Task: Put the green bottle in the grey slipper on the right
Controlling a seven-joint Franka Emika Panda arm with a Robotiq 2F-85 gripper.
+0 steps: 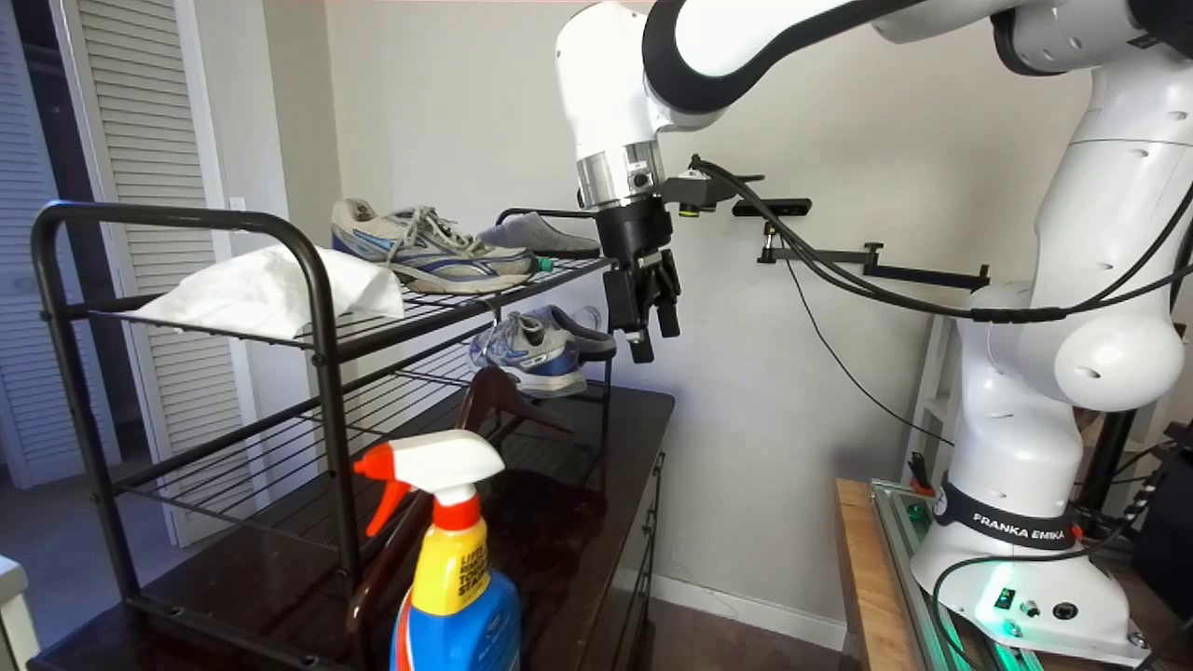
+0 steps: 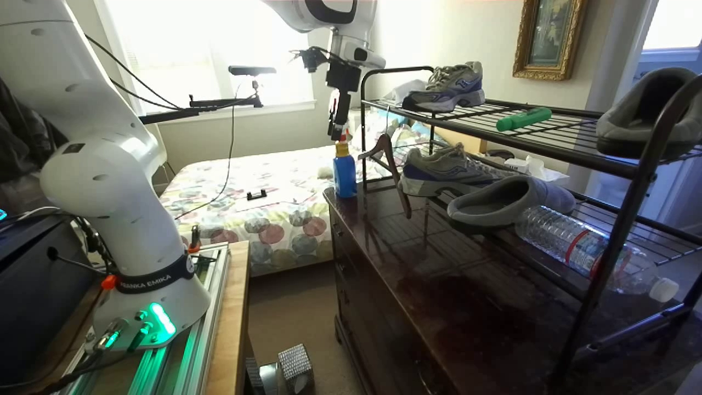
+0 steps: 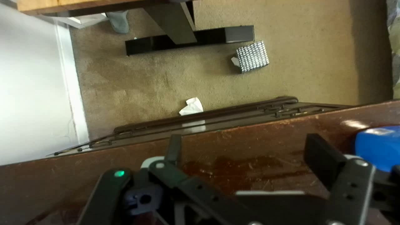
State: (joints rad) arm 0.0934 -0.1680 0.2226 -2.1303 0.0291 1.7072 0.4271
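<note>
The small green bottle (image 2: 524,119) lies on its side on the rack's top shelf, between a sneaker and a grey slipper. Only its green end (image 1: 544,265) shows past the sneaker in an exterior view. The grey slipper (image 2: 650,118) sits on the top shelf to the right of the bottle, its opening facing up; it also shows behind the sneaker (image 1: 542,236). Its twin (image 2: 493,206) is on the lower shelf. My gripper (image 1: 655,347) points down beside the rack, apart from bottle and slippers. In the wrist view the gripper (image 3: 243,140) is open and empty above the dresser top.
The black wire rack (image 1: 322,280) stands on the dark dresser (image 2: 406,285). Sneakers (image 2: 447,88) are on both shelves. A clear water bottle (image 2: 592,249) lies low on the rack. A hanger (image 2: 392,170) hangs off its side. A blue spray bottle (image 1: 461,596) stands on the dresser.
</note>
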